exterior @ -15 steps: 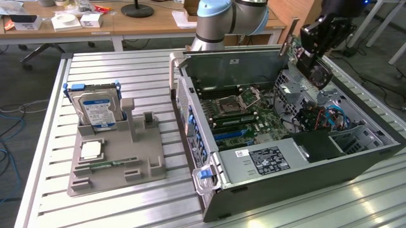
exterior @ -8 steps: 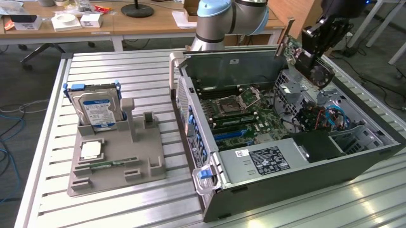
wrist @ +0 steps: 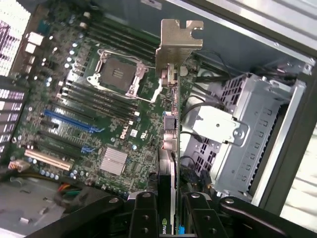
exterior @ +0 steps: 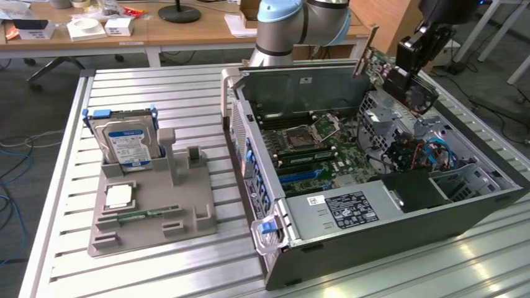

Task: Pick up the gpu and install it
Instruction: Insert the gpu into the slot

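The gpu is a thin card with a green board, a dark fan side and a metal end bracket. It hangs tilted above the open computer case, over its far right side. My gripper is shut on the card's upper end. In the wrist view the gpu is seen edge-on between my fingers, with its bracket pointing away toward the case wall. My gripper holds it above the case, well away from the blue slot and beside the metal drive cage.
A grey holder tray on the slatted table at the exterior view's left carries a silver hard drive and a small green memory stick. Cables and the power supply fill the case's near part. A desk stands behind.
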